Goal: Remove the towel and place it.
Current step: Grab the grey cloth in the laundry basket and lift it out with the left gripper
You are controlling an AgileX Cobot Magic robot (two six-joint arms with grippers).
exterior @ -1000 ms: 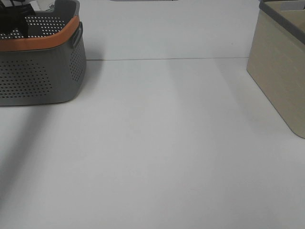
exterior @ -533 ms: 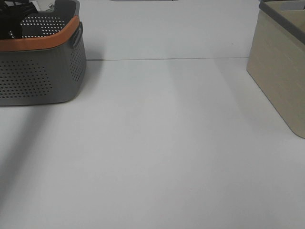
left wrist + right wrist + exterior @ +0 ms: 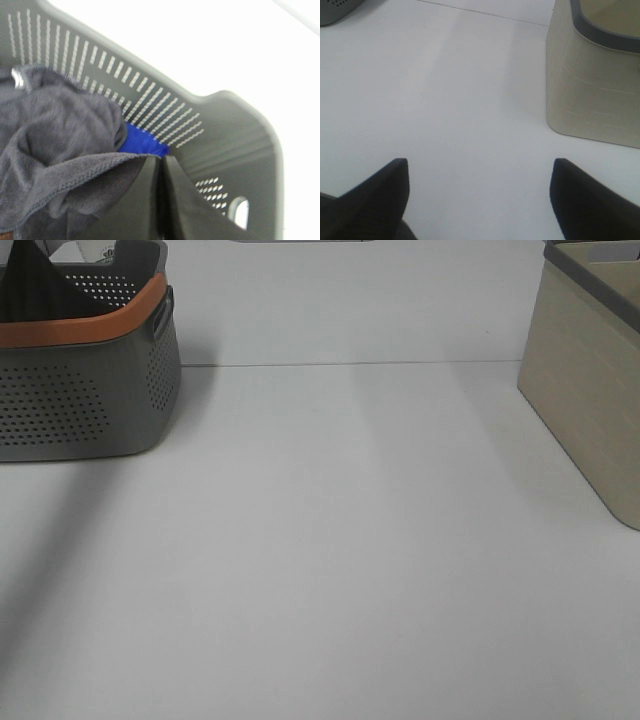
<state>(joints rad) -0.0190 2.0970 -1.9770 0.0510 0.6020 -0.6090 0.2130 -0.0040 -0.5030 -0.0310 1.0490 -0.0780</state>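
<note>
The dark charcoal towel (image 3: 32,288) rises in a pointed peak inside the grey basket (image 3: 90,390) with the orange rim at the far left. In the left wrist view the towel (image 3: 55,135) bunches against the perforated basket wall (image 3: 165,125). My left gripper (image 3: 162,162) is shut, its fingertips pinching the towel's hemmed edge. A blue item (image 3: 142,142) lies under the cloth. The left arm itself is outside the exterior view. My right gripper (image 3: 480,172) hovers open over the bare white table, nothing between its fingers (image 3: 380,192).
A beige bin (image 3: 590,380) with a dark grey rim stands at the right edge, also seen as the beige bin (image 3: 595,90) in the right wrist view. A white table (image 3: 350,540) stretches between basket and bin, with a seam line across its far part.
The left gripper has closed on the towel. The cloth, earlier low and flat in the basket, now stands pulled up into a peak.
</note>
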